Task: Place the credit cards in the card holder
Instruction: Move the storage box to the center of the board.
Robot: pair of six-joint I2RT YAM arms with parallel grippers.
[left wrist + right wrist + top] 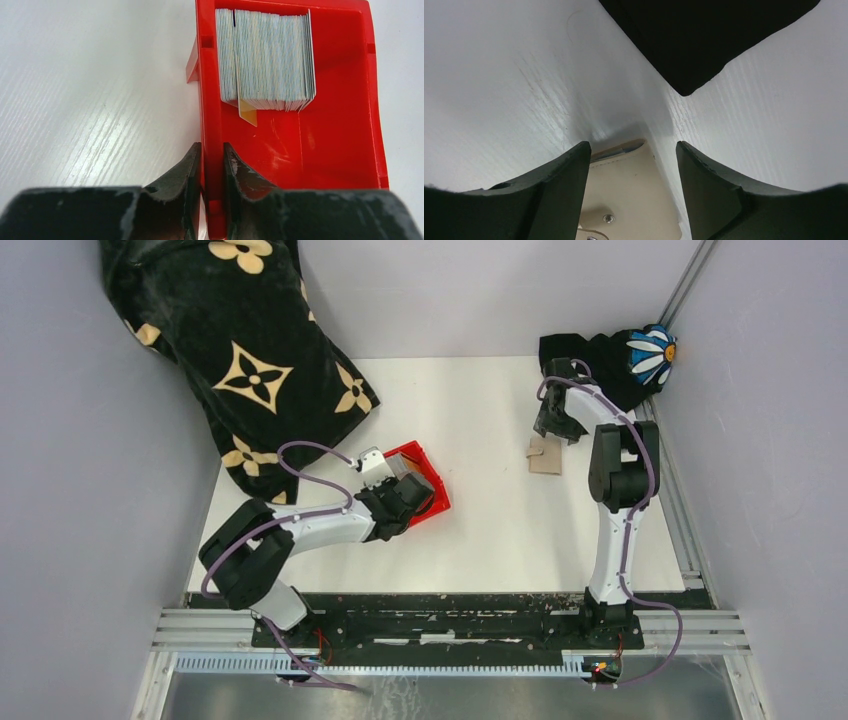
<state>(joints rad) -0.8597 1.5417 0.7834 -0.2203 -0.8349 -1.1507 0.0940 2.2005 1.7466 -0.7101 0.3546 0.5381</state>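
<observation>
A stack of grey-blue credit cards [265, 60] stands on edge at the far end of a red bin [340, 125]. My left gripper [212, 155] is shut on the bin's left wall, one finger outside and one inside. From above, that gripper [412, 495] covers much of the bin [412, 454]. The tan card holder [545, 456] lies flat on the table at the right. My right gripper [632, 146] hovers open just over the card holder [634, 190], its fingers straddling it. A pale blue-grey edge shows in the holder's top slot.
A black cloth with tan flower shapes [230, 350] is draped at the back left, near the bin. A black cloth with a daisy [620, 355] sits in the back right corner, and its corner [704, 40] lies just beyond the card holder. Grey walls enclose the white table [480, 530].
</observation>
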